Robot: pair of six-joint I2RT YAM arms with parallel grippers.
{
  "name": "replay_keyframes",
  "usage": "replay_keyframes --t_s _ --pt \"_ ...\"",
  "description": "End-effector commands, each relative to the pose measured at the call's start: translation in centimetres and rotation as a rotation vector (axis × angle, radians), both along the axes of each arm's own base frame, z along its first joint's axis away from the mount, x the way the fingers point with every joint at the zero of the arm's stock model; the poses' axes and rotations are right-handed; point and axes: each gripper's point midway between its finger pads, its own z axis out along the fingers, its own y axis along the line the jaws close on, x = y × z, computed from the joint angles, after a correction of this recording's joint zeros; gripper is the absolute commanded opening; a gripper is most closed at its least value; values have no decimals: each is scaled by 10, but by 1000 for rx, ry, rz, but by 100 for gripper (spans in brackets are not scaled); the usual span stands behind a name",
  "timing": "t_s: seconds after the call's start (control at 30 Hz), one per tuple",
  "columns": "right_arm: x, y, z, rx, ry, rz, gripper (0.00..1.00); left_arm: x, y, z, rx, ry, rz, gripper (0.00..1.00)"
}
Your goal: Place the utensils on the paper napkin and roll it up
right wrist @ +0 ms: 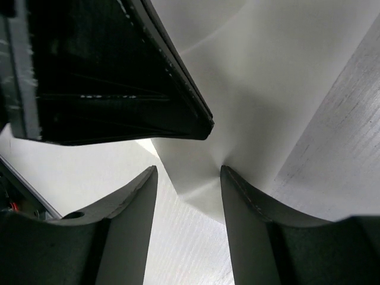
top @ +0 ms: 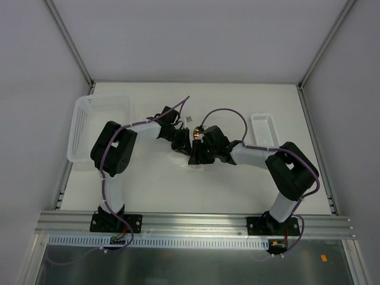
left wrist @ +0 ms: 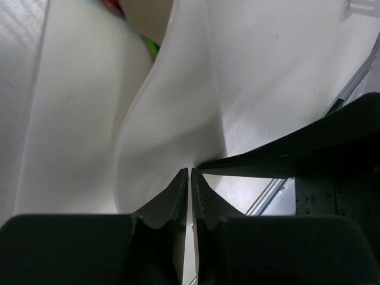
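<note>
The white paper napkin (left wrist: 172, 113) curls upward in a tall bend. My left gripper (left wrist: 190, 172) is shut on its edge, with only a thin sliver of paper between the fingers. My right gripper (right wrist: 189, 169) stands open around a folded corner of the napkin (right wrist: 237, 119), and its right fingertip (right wrist: 228, 175) touches the crease. From above, both grippers meet over the napkin (top: 181, 163) at the table's middle, left gripper (top: 180, 147) beside right gripper (top: 196, 155). A gold glint (top: 195, 133) between the wrists may be the spoon bowl. The other utensils are mostly hidden.
A large white perforated basket (top: 98, 127) stands at the left edge of the table. A small white tray (top: 263, 129) lies at the right. A small grey utensil head shows behind the grippers. Metal frame rails border the table.
</note>
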Motion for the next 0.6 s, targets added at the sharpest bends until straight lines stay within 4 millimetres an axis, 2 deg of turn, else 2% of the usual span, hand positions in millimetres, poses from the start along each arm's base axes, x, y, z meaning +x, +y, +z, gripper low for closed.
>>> replay_keyframes --t_s 0.0,0.2,0.33,0.4,0.47,0.53,0.57 --pt "-6 -17 -16 -76 20 -5 51 -7 9 -13 28 35 15 5" --pt "-5 -13 2 -36 1 2 52 -8 25 -33 81 68 52 1" --pt "-5 -8 27 46 -2 6 53 -7 28 -38 95 75 59 0" --pt "2 -8 46 103 -21 -11 53 -7 29 -40 102 77 62 0" --pt "10 -10 58 165 -19 -30 52 -9 29 -43 110 81 64 0" --pt "13 -9 72 233 1 -54 46 -8 30 -43 110 86 68 0" --pt "21 -14 75 258 2 -81 43 -10 30 -44 109 93 67 0"
